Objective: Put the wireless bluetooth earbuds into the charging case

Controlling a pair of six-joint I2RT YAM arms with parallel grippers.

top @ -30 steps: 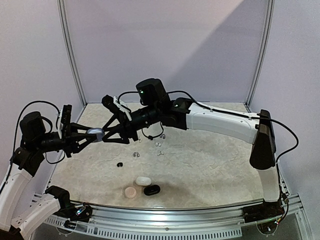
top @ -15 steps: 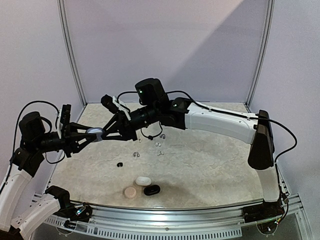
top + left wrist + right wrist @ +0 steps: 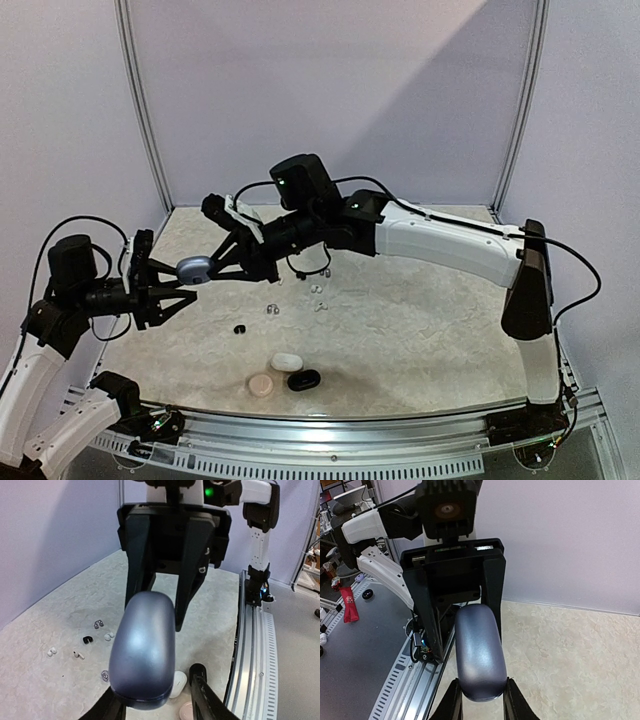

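Note:
A blue-grey pebble-shaped charging case point(image 3: 195, 268) hangs closed in the air over the table's left side. My right gripper point(image 3: 208, 268) is shut on it; in the right wrist view its fingers point(image 3: 454, 700) press both sides of the case point(image 3: 479, 650). My left gripper point(image 3: 180, 291) is open just below and to the left of the case, which fills the left wrist view point(image 3: 144, 647) between spread fingers point(image 3: 200, 690). Tiny earbuds lie on the table: a black one point(image 3: 239, 328), a greyish one point(image 3: 271, 309) and white ones point(image 3: 319, 306). They also show in the left wrist view point(image 3: 88, 640).
A white case point(image 3: 286, 361), a black case point(image 3: 304, 380) and a pink round case point(image 3: 261, 384) lie near the table's front edge. The white case point(image 3: 177, 684) and pink case point(image 3: 189, 711) also show below my left gripper. A metal rail point(image 3: 330, 440) runs along the front.
My left gripper has let go of the blue-grey case, opened, and moved down a little. My right gripper keeps hold of the case.

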